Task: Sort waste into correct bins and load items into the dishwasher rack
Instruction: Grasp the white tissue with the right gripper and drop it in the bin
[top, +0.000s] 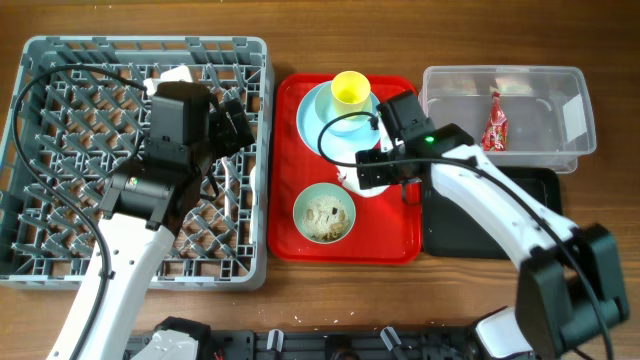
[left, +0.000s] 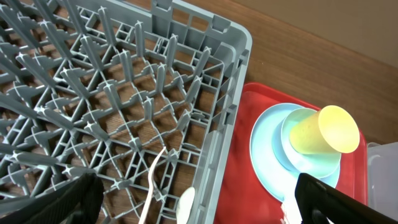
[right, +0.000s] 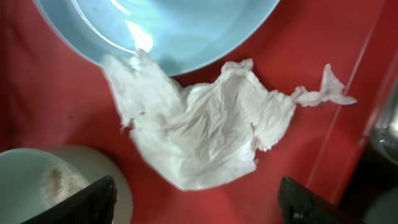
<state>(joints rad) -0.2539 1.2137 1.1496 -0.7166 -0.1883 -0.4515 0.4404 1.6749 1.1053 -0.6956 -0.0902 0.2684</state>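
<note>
The right pincer (top: 380, 168) hung low over the red tray (top: 385, 240), jaws spread wide, its dark fingers (right: 93, 202) standing either side of the crumpled white napkin (right: 199, 130) and not touching it. The napkin lay flat on the tray, its upper edge against the rim of the light blue plate (top: 312, 115), with one twisted tail trailing off to the side. The yellow cup (top: 351, 88) sat in a pale bowl on that plate. Nearer the front of the tray sat the pale green bowl (top: 296, 212), holding rice-like scraps (top: 322, 213); from the right wrist view the bowl was just beside the napkin's lower corner. The left pincer (top: 238, 124) was held above the grey rack (top: 60, 45) near its right wall, also spread wide and empty. Below it, among the pegs, lay the cream fork (left: 155, 177) and beside it the spoon (left: 186, 200), both on the rack floor. The clear tub (top: 500, 72) stood at the far right of the counter (top: 400, 30) with the red wrapper (top: 495, 125) inside it. The black tray (top: 455, 235) lay directly in front of the tub, partly covered from above by the right arm; what I could see of it held nothing.
</note>
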